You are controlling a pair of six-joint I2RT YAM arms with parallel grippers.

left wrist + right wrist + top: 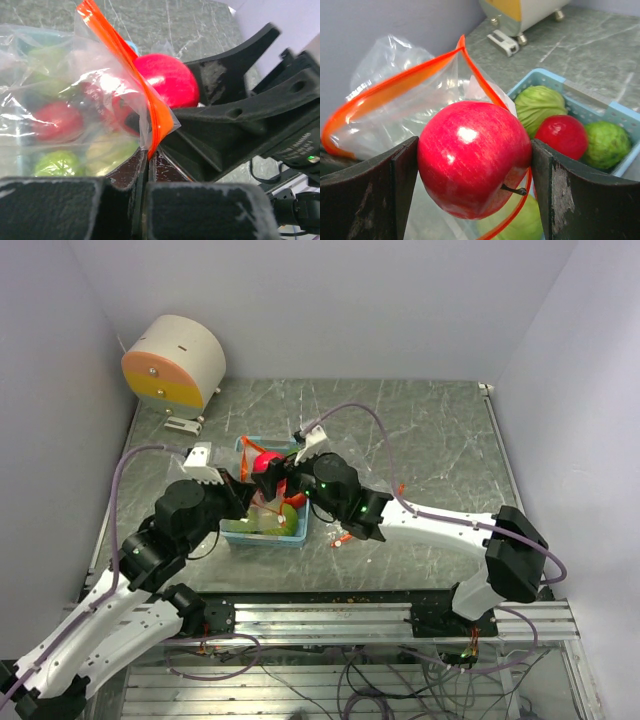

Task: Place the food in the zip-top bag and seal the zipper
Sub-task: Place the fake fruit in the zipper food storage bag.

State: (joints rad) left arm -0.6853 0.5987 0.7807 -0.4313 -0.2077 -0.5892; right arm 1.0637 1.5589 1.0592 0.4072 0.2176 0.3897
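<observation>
The apple (472, 155) is a glossy red ball with a short dark stem, hard-looking and probably light. A skin that smooth will likely slip, so the hold belongs across its widest part. The right end effector (475, 185) has it there, its fingers spread wide and pressed on opposite sides. It hangs at the mouth of the bag (385, 100), above the tray (620, 112) on the bench (430, 430).

The bag is thin, clear and crinkled – limp film that would sag shut unaided. Its orange zipper (395, 85) is the stiffest part, so the best place to grip. The left end effector (148, 170) is pressed together on the bag's edge right at that strip, holding the mouth up and open.

In the tray lie a ribbed cabbage (540, 105), a smaller red piece (561, 135) and a lime (606, 144) – all look rigid and rounded. From the left wrist, red and green shapes show through the film, but whether they sit inside the bag or behind it I cannot tell.
</observation>
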